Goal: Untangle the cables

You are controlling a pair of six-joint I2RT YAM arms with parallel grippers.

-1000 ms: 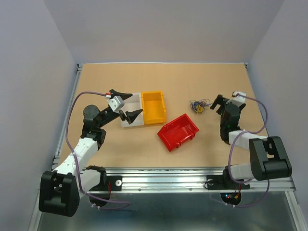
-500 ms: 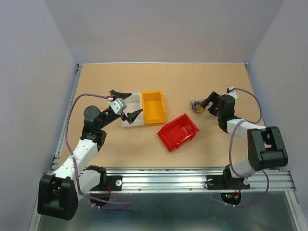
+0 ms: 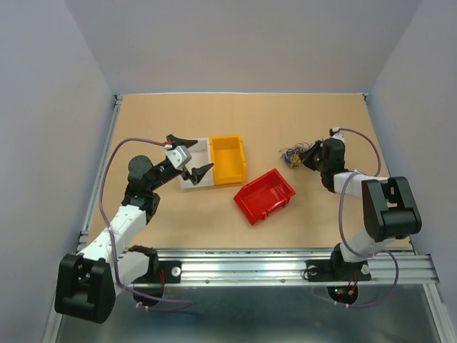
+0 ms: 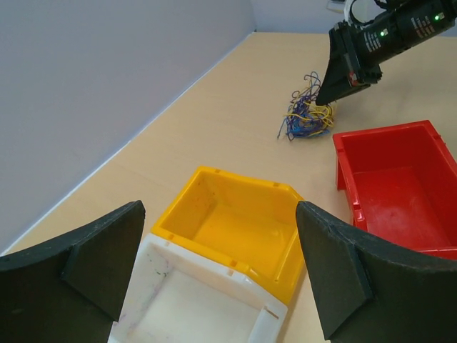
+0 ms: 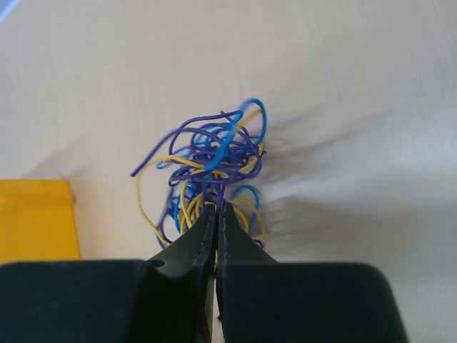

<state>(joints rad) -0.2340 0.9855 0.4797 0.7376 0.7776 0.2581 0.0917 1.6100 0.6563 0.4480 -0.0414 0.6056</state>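
The cables (image 3: 292,155) are a small tangle of thin purple, blue and yellow wires lying on the wooden table right of centre, also seen far ahead in the left wrist view (image 4: 308,116). My right gripper (image 3: 308,156) has its tips in the right side of the tangle. In the right wrist view its jaws (image 5: 216,209) are pressed together, with strands of the cables (image 5: 214,150) running into the gap at the tips. My left gripper (image 3: 191,154) hovers open over the white and yellow bins, its fingers (image 4: 106,250) wide apart and nothing between them.
A white bin (image 3: 184,181) and a yellow bin (image 3: 227,138) stand side by side left of centre. A red bin (image 3: 275,174) sits tilted in the middle, just in front and left of the tangle. Grey walls border the table on three sides.
My right gripper moved left to the tangle, lowered and went from open to shut on the strands. The left arm has barely shifted.
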